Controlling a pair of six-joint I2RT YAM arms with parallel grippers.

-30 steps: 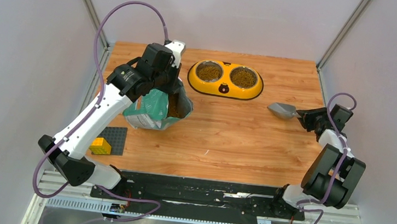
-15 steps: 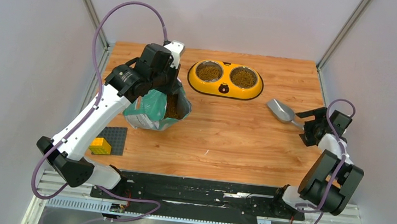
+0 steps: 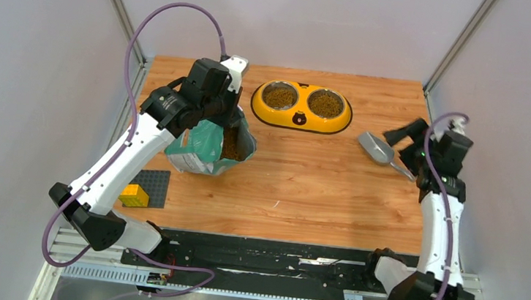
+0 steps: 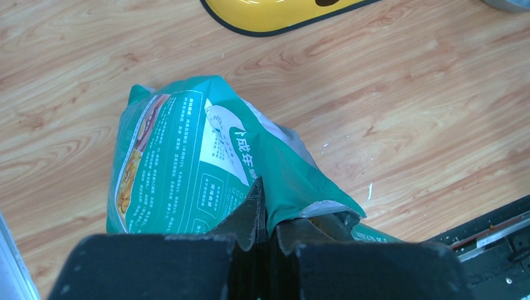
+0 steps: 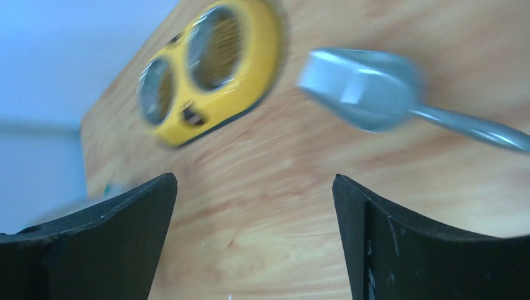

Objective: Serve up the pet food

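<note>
The right gripper has lifted off the grey plastic scoop, jaws spread wide. The scoop lies on the wooden table. The left gripper pinches the teal-green pouch. The brown kibble sits in the pouch and in both steel bowls of the yellow double feeder.

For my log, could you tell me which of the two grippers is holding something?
The left gripper: it pinches the rim of the green pouch. The right gripper is open and empty.
</note>
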